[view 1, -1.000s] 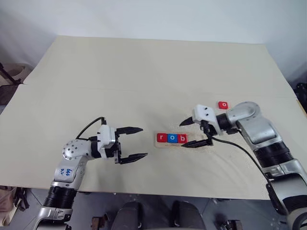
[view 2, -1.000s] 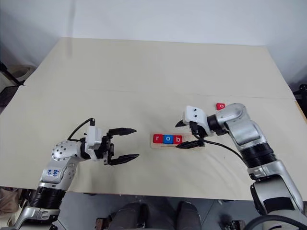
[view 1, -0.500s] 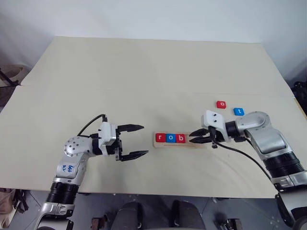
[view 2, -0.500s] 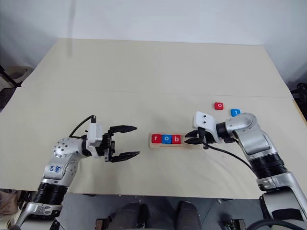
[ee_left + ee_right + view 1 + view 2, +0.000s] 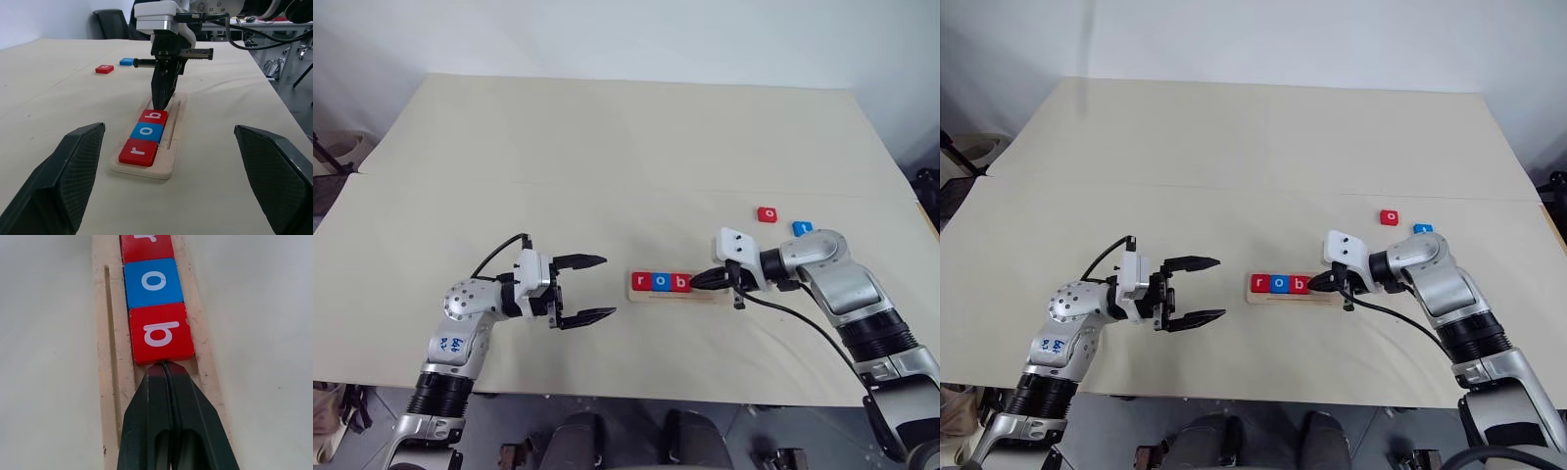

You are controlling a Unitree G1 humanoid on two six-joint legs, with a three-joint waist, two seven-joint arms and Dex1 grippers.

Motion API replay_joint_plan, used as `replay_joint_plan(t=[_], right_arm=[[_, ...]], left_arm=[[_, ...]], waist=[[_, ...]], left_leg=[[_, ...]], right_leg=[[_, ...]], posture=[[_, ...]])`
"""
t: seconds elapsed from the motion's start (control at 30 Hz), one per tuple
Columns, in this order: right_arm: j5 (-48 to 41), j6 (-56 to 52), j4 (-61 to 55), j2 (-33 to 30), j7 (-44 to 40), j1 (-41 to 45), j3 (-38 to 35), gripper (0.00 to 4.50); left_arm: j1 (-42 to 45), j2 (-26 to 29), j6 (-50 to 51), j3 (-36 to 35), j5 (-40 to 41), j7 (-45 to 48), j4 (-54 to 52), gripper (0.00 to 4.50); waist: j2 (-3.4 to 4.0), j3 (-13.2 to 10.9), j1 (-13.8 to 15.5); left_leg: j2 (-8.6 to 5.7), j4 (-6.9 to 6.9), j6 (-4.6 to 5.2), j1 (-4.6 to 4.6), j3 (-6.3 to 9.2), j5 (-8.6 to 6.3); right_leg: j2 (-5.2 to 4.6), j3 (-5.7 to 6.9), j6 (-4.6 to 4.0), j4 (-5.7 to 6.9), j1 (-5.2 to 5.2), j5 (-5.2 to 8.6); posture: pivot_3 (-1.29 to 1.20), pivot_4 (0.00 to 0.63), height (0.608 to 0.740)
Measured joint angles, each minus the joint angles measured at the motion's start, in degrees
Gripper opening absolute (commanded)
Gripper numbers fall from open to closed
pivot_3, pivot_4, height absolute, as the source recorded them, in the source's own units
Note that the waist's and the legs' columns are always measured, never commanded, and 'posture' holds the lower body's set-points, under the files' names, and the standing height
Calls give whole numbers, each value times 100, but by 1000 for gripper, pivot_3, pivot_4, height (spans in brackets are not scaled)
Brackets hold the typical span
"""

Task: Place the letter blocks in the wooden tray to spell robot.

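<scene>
The wooden tray [image 5: 105,333] lies on the table between my two grippers. Three letter blocks sit in its slot: a red "r" [image 5: 641,282], a blue "o" [image 5: 661,282] and a red "b" [image 5: 160,333]. My right gripper [image 5: 163,366] is shut and empty, resting in the slot with its tips against the free edge of the "b". Two loose blocks lie beyond my right arm: a red "o" [image 5: 767,213] and a blue one [image 5: 802,228]. My left gripper [image 5: 607,287] hovers open and empty a little to the left of the tray, pointing at it.
The cream table [image 5: 607,157] stretches wide behind the tray. Its front edge [image 5: 636,397] runs close below both arms. A dark chair [image 5: 111,22] stands off the table past the right end.
My right gripper has shut and dropped into the tray's slot, its tips now against the "b" block. The left arm has stayed put.
</scene>
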State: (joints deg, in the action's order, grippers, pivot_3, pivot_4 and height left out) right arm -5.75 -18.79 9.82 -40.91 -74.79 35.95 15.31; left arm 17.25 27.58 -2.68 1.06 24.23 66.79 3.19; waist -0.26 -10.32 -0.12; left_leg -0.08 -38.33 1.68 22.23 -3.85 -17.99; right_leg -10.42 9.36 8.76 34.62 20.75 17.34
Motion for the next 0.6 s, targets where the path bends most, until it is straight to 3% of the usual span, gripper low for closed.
replay_joint_plan(t=[0.17,0.27,0.43,0.6], right_arm=[[-254,-159,-305,-397,-119,-219,-351,19],[-762,-617,-834,-633,77,-873,-1227,597],[-1222,-662,-1479,-682,671,-2558,-2701,2270],[-1426,68,-1816,126,1498,-4124,-4176,4022]], left_arm=[[-38,10,-6,-5,-1,-8,-7,4500],[-55,10,-13,-1,-1,7,-1,4500],[-21,-7,-27,2,2,38,98,4500],[45,-39,7,-72,4,11,366,4500]], waist=[[0,0,32],[0,0,67],[0,0,170],[1,0,178]], left_leg=[[3,-1,1,2,4,0],[6,3,1,2,7,0],[-2,4,1,0,4,0],[-10,7,1,-8,-1,0]], right_leg=[[-4,0,0,-2,-2,0],[-3,5,0,-6,-3,0],[-1,6,0,-11,-8,0],[-1,1,4,-13,-14,-2]], posture=[[0,150,740],[0,150,740],[0,150,740],[0,150,740]])
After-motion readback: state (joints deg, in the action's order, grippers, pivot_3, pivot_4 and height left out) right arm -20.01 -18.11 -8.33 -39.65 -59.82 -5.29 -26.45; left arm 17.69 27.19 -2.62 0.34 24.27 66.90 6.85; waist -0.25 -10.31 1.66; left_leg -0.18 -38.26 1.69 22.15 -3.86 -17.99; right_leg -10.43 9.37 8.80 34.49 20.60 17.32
